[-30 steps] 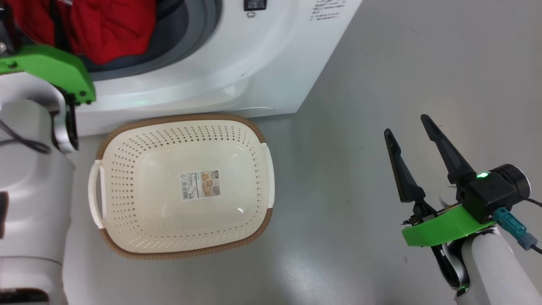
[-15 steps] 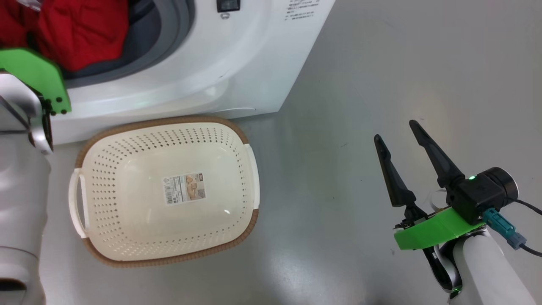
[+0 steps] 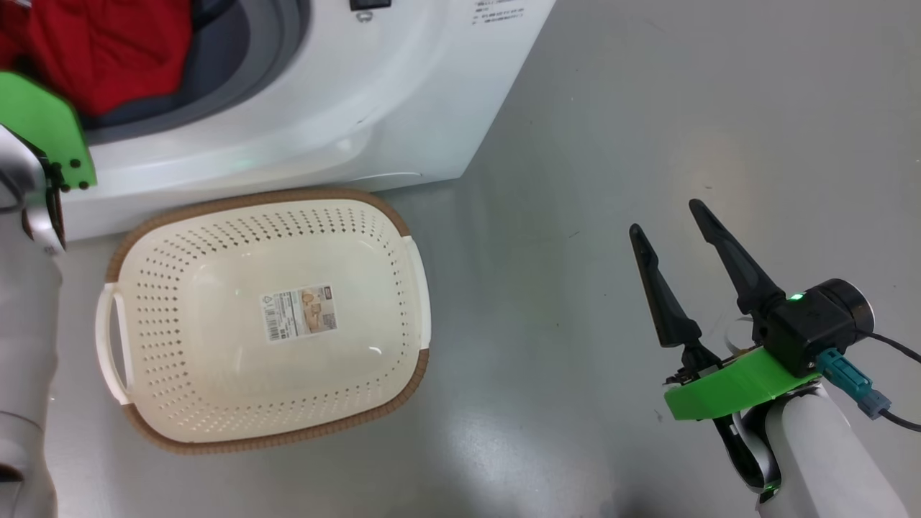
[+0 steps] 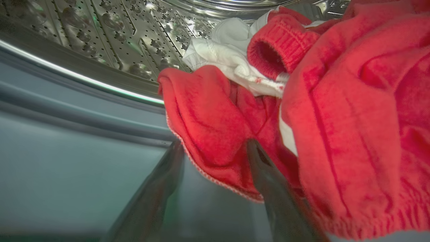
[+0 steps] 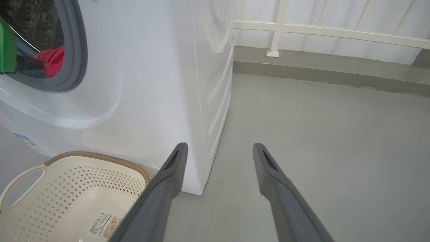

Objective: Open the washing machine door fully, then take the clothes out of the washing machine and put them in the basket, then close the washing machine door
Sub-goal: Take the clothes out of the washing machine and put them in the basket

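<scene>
A: Now, the left gripper (image 4: 214, 144)?
B: Fingers spread, inside the drum (image 4: 117, 33). A fold of the red clothes (image 4: 336, 117) lies between the tips, unpinched. A white cloth (image 4: 228, 50) lies farther in.
A: Right gripper (image 3: 665, 218)?
B: Spread too, over the grey floor (image 3: 575, 144), well right of the basket (image 3: 216, 381).
A: Basket position?
B: On the floor, just near of the washing machine (image 3: 324, 108) front, label showing.

The clothes (image 4: 336, 117) lie heaped across the drum (image 4: 117, 30) mouth, crowding my left gripper (image 4: 215, 143), whose spread fingers (image 4: 268, 181) flank a red fold; I have bare grey rubber ring (image 4: 67, 134) beside them. The basket (image 3: 180, 244) stands open from above, and wide floor (image 3: 575, 144) surrounds my right gripper (image 3: 665, 217).
</scene>
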{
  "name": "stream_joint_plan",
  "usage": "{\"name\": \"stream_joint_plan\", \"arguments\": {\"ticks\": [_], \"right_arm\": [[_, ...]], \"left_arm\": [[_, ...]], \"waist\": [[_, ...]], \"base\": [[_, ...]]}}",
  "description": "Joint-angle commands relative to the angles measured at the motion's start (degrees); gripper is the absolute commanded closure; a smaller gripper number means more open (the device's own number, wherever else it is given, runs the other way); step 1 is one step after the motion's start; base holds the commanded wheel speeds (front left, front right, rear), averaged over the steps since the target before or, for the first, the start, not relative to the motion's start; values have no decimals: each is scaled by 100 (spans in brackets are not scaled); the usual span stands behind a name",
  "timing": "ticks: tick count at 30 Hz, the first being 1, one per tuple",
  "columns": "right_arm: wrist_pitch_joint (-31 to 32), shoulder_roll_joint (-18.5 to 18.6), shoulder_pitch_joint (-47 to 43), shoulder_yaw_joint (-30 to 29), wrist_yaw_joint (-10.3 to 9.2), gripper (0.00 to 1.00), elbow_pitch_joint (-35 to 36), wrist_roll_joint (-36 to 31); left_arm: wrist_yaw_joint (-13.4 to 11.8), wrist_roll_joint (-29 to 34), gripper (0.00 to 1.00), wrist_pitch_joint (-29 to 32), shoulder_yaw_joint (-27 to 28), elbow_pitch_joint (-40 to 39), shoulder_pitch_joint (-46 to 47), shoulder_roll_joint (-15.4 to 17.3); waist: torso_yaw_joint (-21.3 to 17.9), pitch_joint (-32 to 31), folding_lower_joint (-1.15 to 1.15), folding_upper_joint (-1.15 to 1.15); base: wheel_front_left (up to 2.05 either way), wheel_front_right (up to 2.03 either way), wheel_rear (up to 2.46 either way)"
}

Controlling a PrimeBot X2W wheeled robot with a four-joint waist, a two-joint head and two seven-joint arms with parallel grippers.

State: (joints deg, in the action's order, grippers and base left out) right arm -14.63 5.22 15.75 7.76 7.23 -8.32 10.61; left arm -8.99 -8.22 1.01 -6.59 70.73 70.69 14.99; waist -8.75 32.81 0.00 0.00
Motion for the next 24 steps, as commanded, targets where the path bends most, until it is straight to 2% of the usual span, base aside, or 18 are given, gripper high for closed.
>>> {"name": "stream_joint_plan", "arguments": {"ticks": [1,2,3,4,24], "right_arm": [[-37,14,30,98,25,0,114,59],[-37,12,39,97,25,0,117,63],[-37,11,49,97,25,0,120,66],[-37,8,66,92,25,0,119,75],[-37,-20,59,11,25,0,78,75]], "left_arm": [[18,-42,0,37,34,-71,78,293],[38,-48,53,49,23,-58,87,298],[69,-61,82,40,19,-53,99,303],[141,-80,100,40,-1,-37,121,314],[233,-411,100,-1278,80,-234,-272,210]], "waist": [[-17,23,0,0],[-22,33,0,0],[-26,44,0,0],[-31,59,0,0],[141,-72,0,0]], "base": [[0,0,0],[0,0,0],[0,0,0],[0,0,0],[0,0,0]]}}
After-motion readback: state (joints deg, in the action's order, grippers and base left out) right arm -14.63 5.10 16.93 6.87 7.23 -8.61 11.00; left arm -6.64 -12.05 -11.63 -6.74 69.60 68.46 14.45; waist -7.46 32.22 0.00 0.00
